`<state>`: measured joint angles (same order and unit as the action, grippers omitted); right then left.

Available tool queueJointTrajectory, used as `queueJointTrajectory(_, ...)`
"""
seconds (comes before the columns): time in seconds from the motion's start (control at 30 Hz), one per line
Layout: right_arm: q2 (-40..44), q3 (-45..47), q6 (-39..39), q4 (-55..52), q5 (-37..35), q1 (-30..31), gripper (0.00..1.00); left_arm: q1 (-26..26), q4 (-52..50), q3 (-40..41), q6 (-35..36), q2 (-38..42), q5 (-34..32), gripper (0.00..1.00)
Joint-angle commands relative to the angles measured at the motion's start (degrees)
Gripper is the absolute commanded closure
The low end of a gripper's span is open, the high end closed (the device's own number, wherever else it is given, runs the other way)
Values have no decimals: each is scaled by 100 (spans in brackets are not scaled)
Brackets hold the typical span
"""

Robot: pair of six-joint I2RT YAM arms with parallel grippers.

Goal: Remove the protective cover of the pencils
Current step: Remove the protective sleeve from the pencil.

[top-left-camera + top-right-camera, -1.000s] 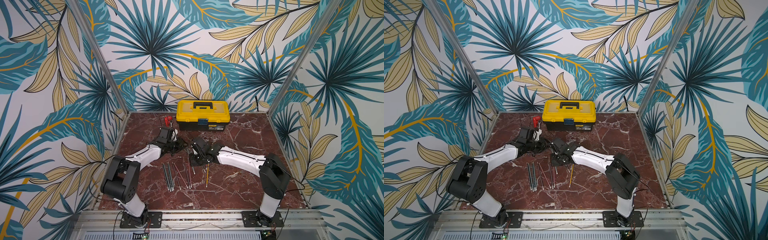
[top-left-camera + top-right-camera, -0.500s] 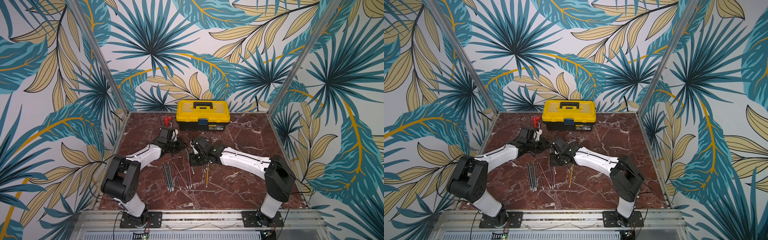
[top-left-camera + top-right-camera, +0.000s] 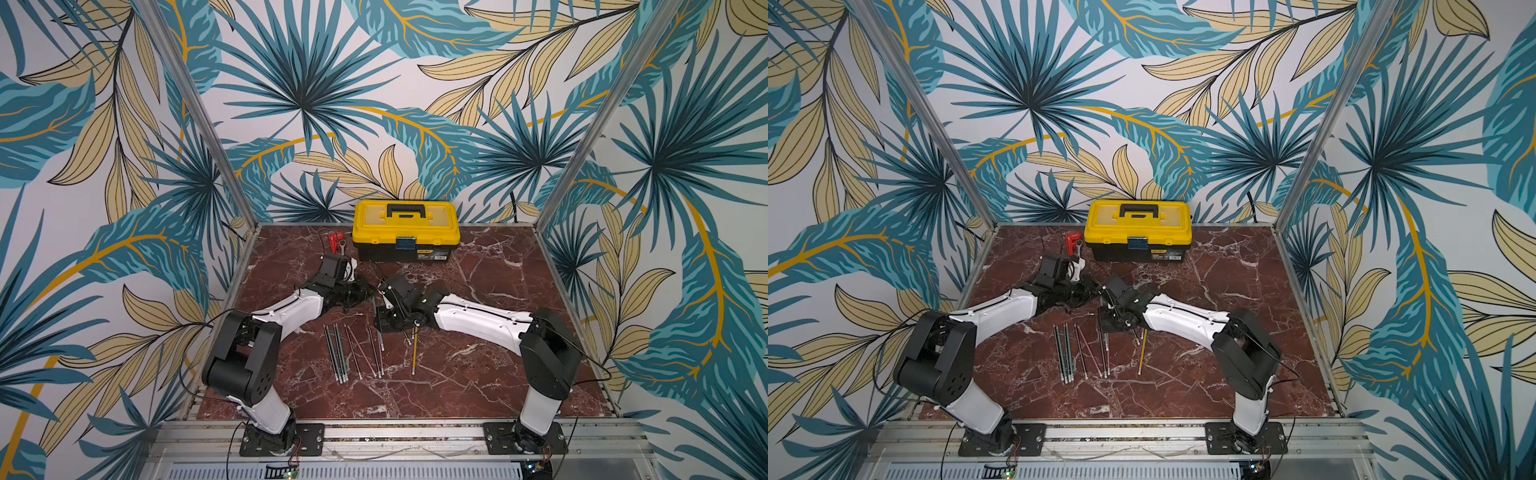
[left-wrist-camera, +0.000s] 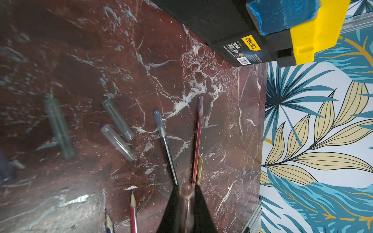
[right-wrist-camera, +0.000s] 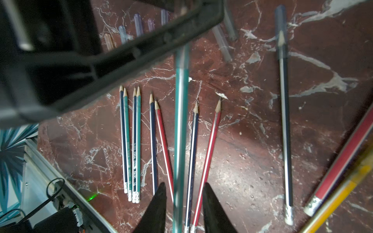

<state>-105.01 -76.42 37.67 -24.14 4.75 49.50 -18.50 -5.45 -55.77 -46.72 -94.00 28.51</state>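
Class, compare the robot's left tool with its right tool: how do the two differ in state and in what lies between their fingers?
The left tool is shut; the right tool stands open. The left tool pinches a clear cap; the right tool only straddles a teal pencil, with a gap on each side. Shared: both are black and work above the marble table.

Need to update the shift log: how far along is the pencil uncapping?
Done: eight bare-tipped pencils lie flat, loose caps nearby. In hand: left pincer shut on a cap; a teal pencil sits between the right pincer's open jaws. Left: a dark pencil and a red pencil still wear caps.
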Motion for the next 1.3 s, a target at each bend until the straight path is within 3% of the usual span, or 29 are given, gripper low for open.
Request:
queueJointTrajectory(0.0,-210,-146,-12,-1,-158,17,68,20,22,-30,84,57,0,96)
queueJointTrajectory(0.4,-64,198,140,429,269,39,99,118,29,26,22,145,-24,98)
queueJointTrajectory(1.03,841,2015,395,1456,213,326,100,220,18,34,-60,166,-393,99)
queueJointTrajectory(1.27,712,2261,482,1723,391,333,100,321,-92,-594,-123,-255,-599,99)
